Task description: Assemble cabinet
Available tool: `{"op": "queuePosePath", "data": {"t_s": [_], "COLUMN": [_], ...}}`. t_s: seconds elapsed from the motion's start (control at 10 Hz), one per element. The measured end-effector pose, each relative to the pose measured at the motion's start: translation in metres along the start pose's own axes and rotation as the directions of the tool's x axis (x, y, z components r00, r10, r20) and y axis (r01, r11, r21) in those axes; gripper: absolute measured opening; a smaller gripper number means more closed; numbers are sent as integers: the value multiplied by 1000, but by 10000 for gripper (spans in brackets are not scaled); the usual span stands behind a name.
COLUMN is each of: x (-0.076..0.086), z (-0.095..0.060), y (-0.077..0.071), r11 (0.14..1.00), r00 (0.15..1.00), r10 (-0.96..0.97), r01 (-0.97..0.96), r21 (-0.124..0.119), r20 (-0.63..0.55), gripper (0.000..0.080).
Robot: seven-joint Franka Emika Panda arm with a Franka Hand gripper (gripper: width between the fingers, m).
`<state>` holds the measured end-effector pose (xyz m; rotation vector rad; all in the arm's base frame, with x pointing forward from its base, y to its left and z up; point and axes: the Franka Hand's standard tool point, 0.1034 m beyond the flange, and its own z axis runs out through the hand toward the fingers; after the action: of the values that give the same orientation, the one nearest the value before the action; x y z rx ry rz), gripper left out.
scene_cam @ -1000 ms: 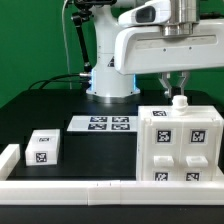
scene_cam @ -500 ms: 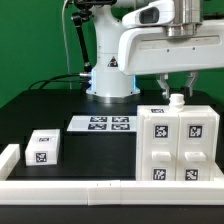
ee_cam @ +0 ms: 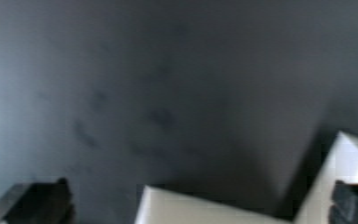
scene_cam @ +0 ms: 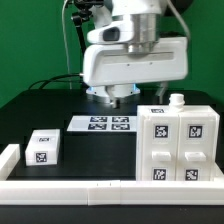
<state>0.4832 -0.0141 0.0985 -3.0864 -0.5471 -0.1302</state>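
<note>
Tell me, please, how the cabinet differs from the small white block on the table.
The cabinet is far larger and taller than the small block. The cabinet's front shows several tags, the block's front one. Both are white and rest on the black table.

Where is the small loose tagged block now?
The small white block lies at the exterior view's left, just inside the corner of the border rail, in front of the marker board and well apart from the cabinet at that view's right.
</note>
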Motion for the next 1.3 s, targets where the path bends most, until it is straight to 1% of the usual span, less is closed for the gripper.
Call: {"op": "queuePosePath", "data": {"t_s": [0.1,0.2,0.3,0.4,0.5,0.8,0.9,1.0,1.3], "x": [-14,-28,-34,-34,-34,-34,-35,-38,-66], "z": [4,9,12,14,14,15,17,24,43], "y": [25,55,77,85,82,81,80,78,109], "r11": [999,999,999,999,999,999,1000,1000,998], "r00": [999,999,999,999,999,999,1000,999,995], "r10": [-37,-48,-47,-44,-50,-51,-15,16,63], "r01": [37,48,47,44,50,51,16,-16,-62], "r21": [-7,-11,-17,-19,-17,-16,-14,-8,-11], "r20": [2,10,13,13,14,15,19,30,72], "gripper": [784,796,796,797,797,797,797,797,797]}}
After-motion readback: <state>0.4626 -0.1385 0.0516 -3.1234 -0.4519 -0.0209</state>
